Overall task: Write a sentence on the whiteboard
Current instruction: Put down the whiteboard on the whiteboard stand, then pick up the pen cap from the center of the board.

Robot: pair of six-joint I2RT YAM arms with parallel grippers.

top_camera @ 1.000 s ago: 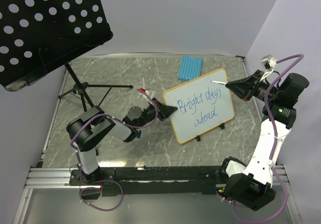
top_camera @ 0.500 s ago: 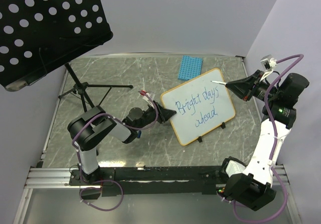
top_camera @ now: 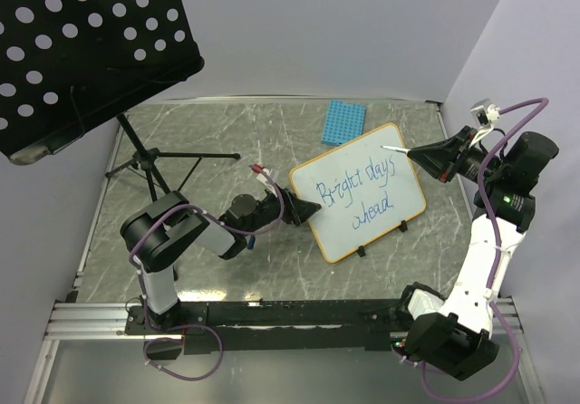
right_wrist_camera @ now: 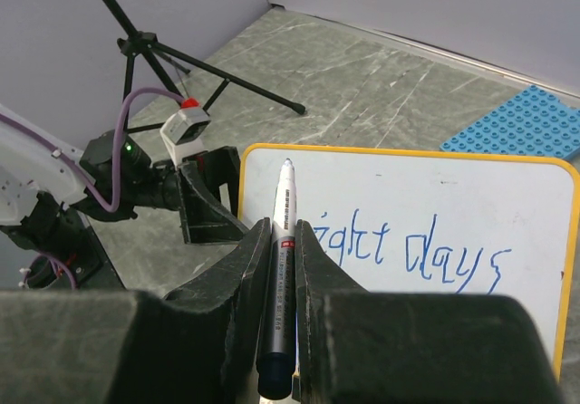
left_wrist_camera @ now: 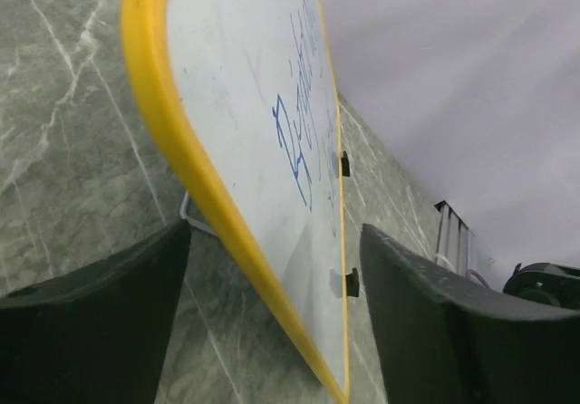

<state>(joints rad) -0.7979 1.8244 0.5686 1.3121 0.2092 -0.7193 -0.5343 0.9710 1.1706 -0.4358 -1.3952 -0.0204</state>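
Observation:
The whiteboard [top_camera: 337, 229] stands tilted on the table, with the sentence [top_camera: 360, 196] "Bright days ahead" in blue on two lines. My left gripper [top_camera: 308, 209] is open at the board's left edge. In the left wrist view its fingers [left_wrist_camera: 118, 286] straddle the yellow rim [left_wrist_camera: 172, 123] with a gap on each side, and the sentence [left_wrist_camera: 304, 132] shows edge-on. My right gripper [top_camera: 412, 153] hovers off the board's upper right corner, shut on a silver marker [right_wrist_camera: 281, 268] whose tip points toward the whiteboard [right_wrist_camera: 381, 187].
A blue studded plate [top_camera: 343, 120] lies behind the board. A black perforated music stand [top_camera: 82, 51] overhangs the back left, its tripod legs [top_camera: 154, 164] spread on the marble table. Walls close in the back and the right side.
My left gripper has opened and let go of the whiteboard's left edge. The board shifted slightly to the left. The right arm and the marker have not moved.

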